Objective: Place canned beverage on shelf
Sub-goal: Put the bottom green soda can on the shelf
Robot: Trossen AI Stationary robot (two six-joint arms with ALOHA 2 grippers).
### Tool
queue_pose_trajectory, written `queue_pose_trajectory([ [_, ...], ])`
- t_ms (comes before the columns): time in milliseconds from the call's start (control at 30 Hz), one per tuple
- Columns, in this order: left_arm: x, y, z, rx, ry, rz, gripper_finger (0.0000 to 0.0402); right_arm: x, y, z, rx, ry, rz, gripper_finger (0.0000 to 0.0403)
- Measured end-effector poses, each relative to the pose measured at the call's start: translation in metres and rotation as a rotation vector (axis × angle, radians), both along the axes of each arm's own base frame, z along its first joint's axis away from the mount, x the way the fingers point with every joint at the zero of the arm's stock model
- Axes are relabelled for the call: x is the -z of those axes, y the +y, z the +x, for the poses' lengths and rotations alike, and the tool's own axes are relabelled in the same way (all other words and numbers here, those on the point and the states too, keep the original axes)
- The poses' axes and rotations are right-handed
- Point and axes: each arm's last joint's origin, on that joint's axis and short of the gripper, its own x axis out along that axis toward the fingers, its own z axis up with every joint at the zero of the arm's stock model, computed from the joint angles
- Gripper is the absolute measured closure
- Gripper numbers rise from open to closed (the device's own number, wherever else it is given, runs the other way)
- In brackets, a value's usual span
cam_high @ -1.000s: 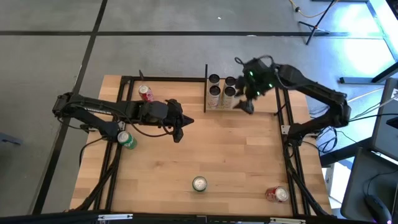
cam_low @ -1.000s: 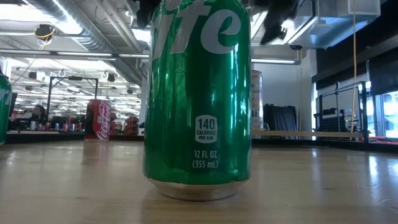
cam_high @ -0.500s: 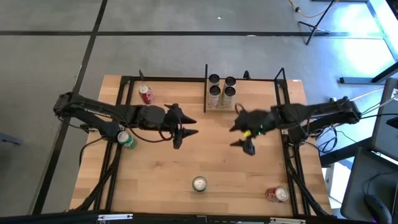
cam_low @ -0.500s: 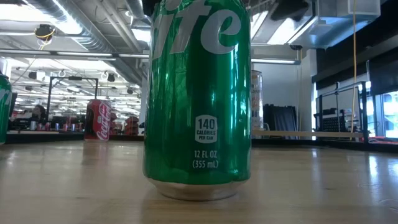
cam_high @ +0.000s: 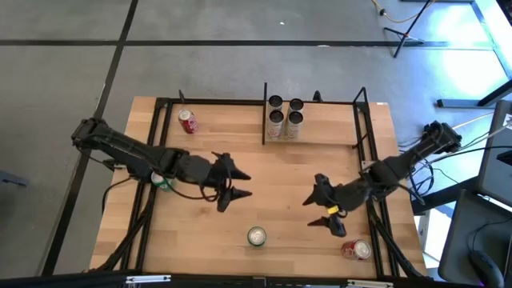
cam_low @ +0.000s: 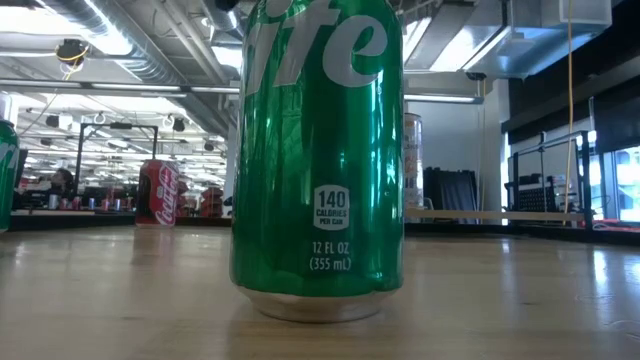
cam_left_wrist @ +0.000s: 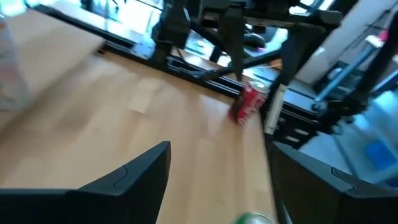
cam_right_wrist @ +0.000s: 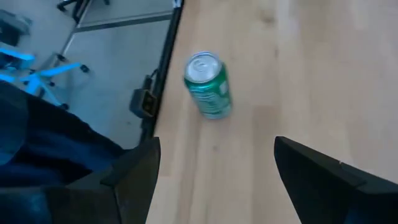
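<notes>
In the high view you see the left gripper (cam_high: 238, 186) at centre-left of the wooden tabletop (cam_high: 272, 172), its two dark fingers spread apart and holding nothing. The right gripper (cam_high: 324, 210) sits at lower right of the tabletop, its fingers likewise spread wide and empty.

The shelf (cam_high: 320, 128), a light wooden board framed by thin black metal rods, occupies the upper middle of the high view. Four dark-topped cans (cam_high: 285, 117) stand upright in a tight cluster at its left end.

You find the remaining cans on the tabletop:
- a red can (cam_high: 187, 121) at upper left;
- a green can (cam_high: 164, 182) at the left edge, partly under the left arm;
- a green can with a silver top (cam_high: 256, 236) at lower centre, filling the low view (cam_low: 318, 160) and showing ahead of the right gripper in the right wrist view (cam_right_wrist: 208, 85);
- a red can standing near the lower right corner (cam_high: 356, 250), close beside the right gripper
</notes>
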Motion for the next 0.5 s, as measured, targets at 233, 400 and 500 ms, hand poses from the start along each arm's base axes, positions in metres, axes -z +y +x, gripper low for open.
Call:
queue_pose_trajectory([
  [233, 0.0, -0.039, -0.015, 0.094, 0.001, -0.034, 0.0136, -0.007, 0.012, 0.008, 0.052, -0.088, 0.133, 0.0104],
  [400, 0.004, -0.073, -0.031, 0.108, -0.005, -0.005, 0.0136, 0.002, 0.039, 0.029, 0.012, -0.18, 0.168, 0.0104],
  [500, 0.006, -0.093, -0.043, 0.124, 0.004, -0.031, 0.0136, 0.02, 0.054, 0.045, 0.007, -0.152, 0.139, 0.0104],
])
